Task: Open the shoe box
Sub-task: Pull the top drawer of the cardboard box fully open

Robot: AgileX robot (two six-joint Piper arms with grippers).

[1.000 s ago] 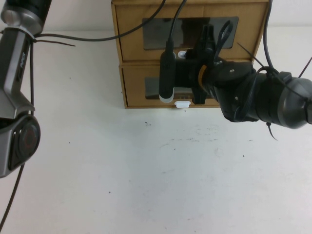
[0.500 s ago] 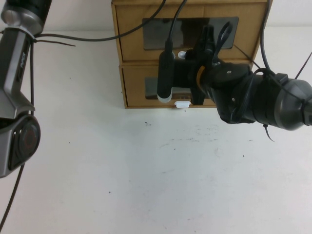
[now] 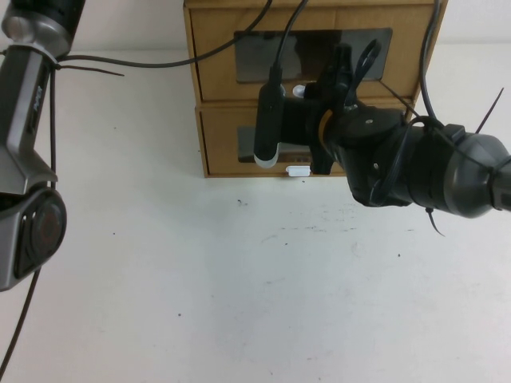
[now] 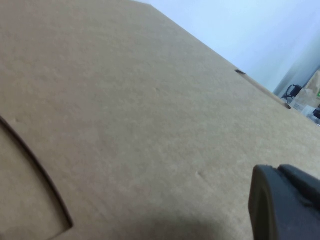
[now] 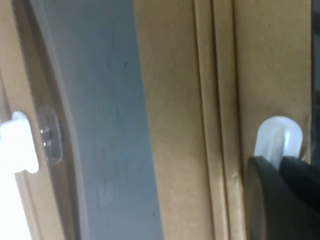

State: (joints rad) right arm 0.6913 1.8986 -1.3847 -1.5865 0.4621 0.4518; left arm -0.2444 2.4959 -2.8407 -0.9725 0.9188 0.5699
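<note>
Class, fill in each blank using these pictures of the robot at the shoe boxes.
The two shoe boxes stand ____, one atop the other.
The right pincer is shut at the ____ box's white handle.
The left pincer, seen only in its wrist view, is close to bare ____.
Missing words: stacked; upper; tabletop.

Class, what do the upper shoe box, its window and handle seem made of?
Upper shoe box: matte brown cardboard, fibrous; left tool hangs close to tabletop. Window: probably clear plastic film, grey sheen. Handle: likely plastic, glossy white; right tool pinches it.
</note>
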